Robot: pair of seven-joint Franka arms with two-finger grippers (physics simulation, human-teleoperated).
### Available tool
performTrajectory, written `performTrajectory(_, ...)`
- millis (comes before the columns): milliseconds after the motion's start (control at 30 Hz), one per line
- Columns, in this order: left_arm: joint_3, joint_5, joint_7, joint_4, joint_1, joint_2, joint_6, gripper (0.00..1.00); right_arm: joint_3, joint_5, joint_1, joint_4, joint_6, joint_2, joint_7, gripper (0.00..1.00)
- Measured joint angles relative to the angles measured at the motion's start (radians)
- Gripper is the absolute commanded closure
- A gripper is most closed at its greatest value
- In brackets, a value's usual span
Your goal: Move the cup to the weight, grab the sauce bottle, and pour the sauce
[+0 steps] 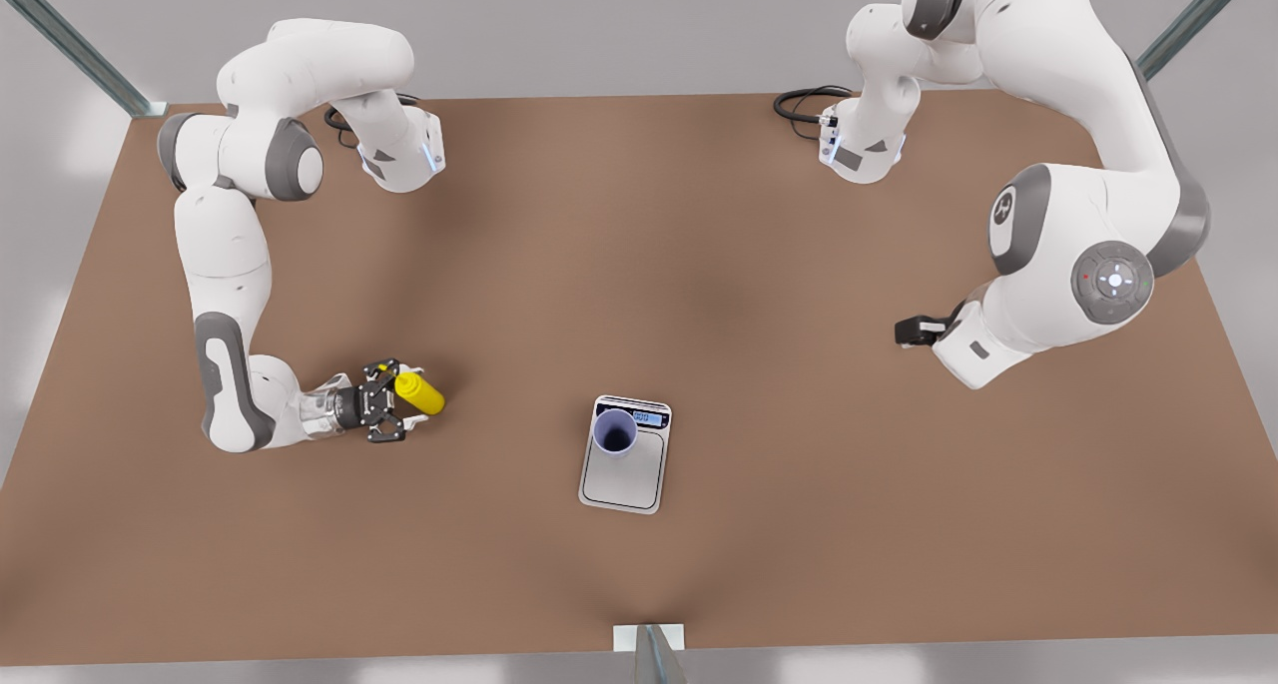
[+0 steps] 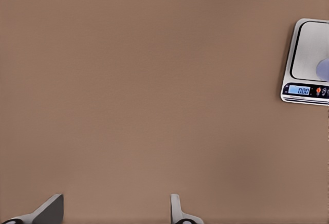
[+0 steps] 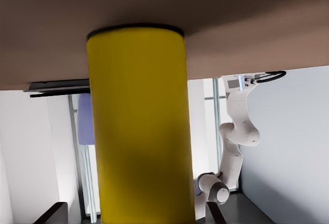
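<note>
A single brown table [image 1: 699, 265] fills the scene, pale grey walls behind it and metal posts at its corners. Two white arms work over it, and three task things are on or above it: one scale, one cup, one bottle.

The weight [image 1: 626, 464] lies flat on the table near its front-middle, its display strip at the far end. The cup [image 1: 615, 431] stands upright on the weight's plate, at the display end, its open mouth showing. In the left wrist view the weight [image 2: 307, 64] sits off to one edge with its lit display readable, and a sliver of the cup [image 2: 324, 69] shows on the plate.

The sauce bottle [image 1: 420, 392] is well apart from the weight, toward the front view's left. The right gripper [image 1: 399, 401] has its fingers open around the sauce bottle, which stands upright on the table. In the right wrist view the sauce bottle [image 3: 138, 126] stands large between the two dark fingertips [image 3: 51, 213], with the cup [image 3: 85, 118] seen behind it.

The left gripper [image 1: 911, 331] waits well apart from the weight, toward the front view's right; in its own wrist view its fingers [image 2: 50, 209] stand wide apart over bare table, holding nothing.
</note>
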Motion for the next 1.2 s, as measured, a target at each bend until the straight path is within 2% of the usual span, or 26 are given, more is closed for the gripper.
performTrajectory(700,-0.003,-0.002,-0.003,-0.002,0.000,0.005,0.000,0.00,-0.064,-0.085,-0.005,0.024,-0.001,-0.005,-0.060,0.00)
performTrajectory(800,-0.005,-0.002,-0.003,-0.002,0.000,0.003,0.000,0.00,-0.067,-0.128,-0.010,0.064,0.000,-0.005,-0.059,0.00)
performTrajectory(967,-0.010,-0.002,-0.003,-0.002,0.000,0.003,0.000,0.00,-0.125,-0.164,-0.021,0.145,-0.003,-0.019,-0.058,0.00)
performTrajectory(1033,-0.011,-0.002,-0.004,-0.002,0.000,0.003,0.000,0.00,-0.126,-0.326,-0.023,0.285,-0.002,-0.112,-0.058,0.00)
performTrajectory(1133,-0.011,-0.002,-0.005,-0.002,0.000,0.002,0.000,0.00,-0.113,-0.662,0.059,0.305,0.068,-0.434,-0.150,0.00)
performTrajectory(1200,-0.011,-0.002,-0.005,0.000,0.000,-0.002,0.000,0.00,-0.099,-0.937,0.134,0.306,0.135,-0.604,-0.360,0.00)
